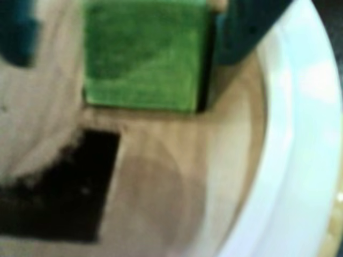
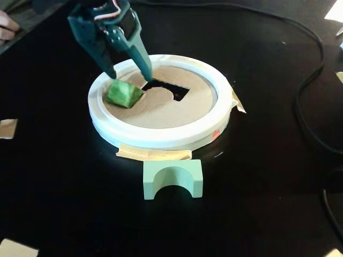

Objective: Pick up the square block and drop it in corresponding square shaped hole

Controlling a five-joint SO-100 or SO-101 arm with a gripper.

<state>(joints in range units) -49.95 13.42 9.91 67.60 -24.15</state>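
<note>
The square block is a green marbled cube lying tilted on the left part of the tan round board, inside its white ring rim. My gripper stands open straddling the cube from above. In the wrist view the block fills the gap, with the left finger well clear of it and the right finger close beside it. A thin dark strip runs along the cube's right side. The square shaped hole is hidden. Only the arch-shaped cut-out shows.
A pale mint arch block stands on the black table in front of the ring. Tape strips hold the ring down. Black cables run along the right. A hand rests at the far left edge.
</note>
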